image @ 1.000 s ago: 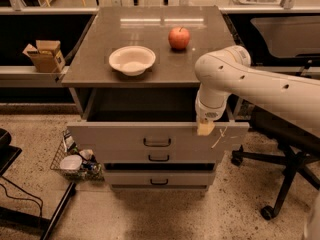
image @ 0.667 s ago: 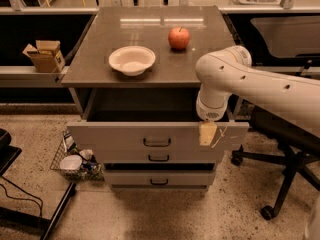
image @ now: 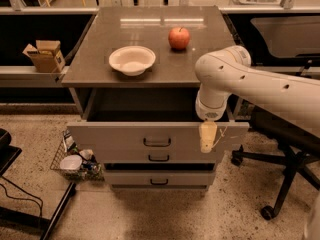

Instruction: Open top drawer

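Under the worktop, the top drawer is sitting pulled out; the gripper is hanging before its front, near the right end. Jaws: I cannot tell.

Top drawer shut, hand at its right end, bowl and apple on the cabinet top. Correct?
Not quite. The top drawer is open: the camera view shows it pulled out, with its dark inside exposed. The rest holds: the hand is at its right end, and the bowl and apple sit on the cabinet top.
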`<state>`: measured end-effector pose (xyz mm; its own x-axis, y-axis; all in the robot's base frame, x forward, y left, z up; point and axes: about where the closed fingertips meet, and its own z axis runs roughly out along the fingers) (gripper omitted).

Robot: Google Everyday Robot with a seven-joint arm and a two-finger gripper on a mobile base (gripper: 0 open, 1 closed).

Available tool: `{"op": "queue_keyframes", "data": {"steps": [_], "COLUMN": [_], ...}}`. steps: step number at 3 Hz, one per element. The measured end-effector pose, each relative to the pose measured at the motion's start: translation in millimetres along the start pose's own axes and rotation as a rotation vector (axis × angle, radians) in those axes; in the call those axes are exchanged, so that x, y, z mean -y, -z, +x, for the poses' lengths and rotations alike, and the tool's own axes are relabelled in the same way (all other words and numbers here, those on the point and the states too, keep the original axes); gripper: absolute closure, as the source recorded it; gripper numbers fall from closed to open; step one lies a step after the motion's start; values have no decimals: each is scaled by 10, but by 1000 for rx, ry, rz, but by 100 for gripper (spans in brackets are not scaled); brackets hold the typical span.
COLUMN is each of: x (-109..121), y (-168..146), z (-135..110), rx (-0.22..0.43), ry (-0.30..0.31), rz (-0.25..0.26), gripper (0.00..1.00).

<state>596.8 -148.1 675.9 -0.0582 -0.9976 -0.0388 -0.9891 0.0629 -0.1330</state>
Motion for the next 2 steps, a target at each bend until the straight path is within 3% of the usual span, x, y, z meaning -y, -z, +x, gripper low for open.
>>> {"op": "queue_keyframes", "data": {"steps": [1,2], "x": [-286,-867], "y": [-131,-65], "z": [-20,-144], "rx": [5,7], "ry": [-34,-58], "rz": [-47,-147], "gripper": [18,41]}}
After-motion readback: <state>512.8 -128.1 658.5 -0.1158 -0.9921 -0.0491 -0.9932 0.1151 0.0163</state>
